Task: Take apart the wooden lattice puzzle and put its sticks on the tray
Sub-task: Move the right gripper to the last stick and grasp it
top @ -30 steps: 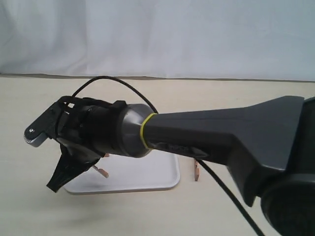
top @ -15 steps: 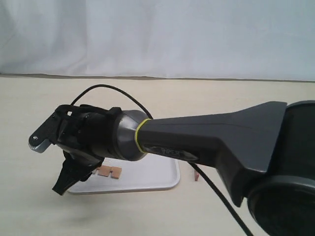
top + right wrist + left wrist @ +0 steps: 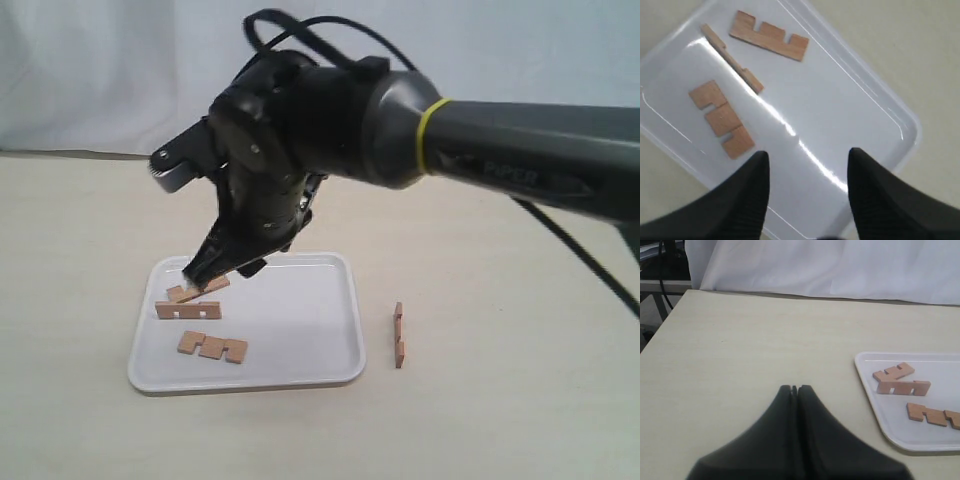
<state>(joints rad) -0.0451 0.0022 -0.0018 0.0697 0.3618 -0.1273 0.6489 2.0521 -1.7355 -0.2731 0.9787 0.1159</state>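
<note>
No joined lattice shows; the sticks lie apart. Three sticks [image 3: 212,347] [image 3: 188,310] [image 3: 197,289] rest on the white tray [image 3: 300,320], two of them touching at its far left. A fourth stick [image 3: 399,335] stands on edge on the table right of the tray. My right gripper [image 3: 222,270] hangs open and empty well above the tray's middle; its wrist view shows the gripper [image 3: 807,157] over the tray [image 3: 840,100] and sticks [image 3: 769,36]. My left gripper [image 3: 794,388] is shut and empty over bare table, left of the tray [image 3: 870,362].
The table is pale wood with a white cloth backdrop [image 3: 100,70] behind it. My right arm [image 3: 520,150] stretches from the right across the table above the lone stick. A table edge and dark cables [image 3: 665,265] show in the left wrist view.
My right arm has lifted from low over the tray's near left to high above its middle. The stick at its jaws a second ago now lies on the tray's near side.
</note>
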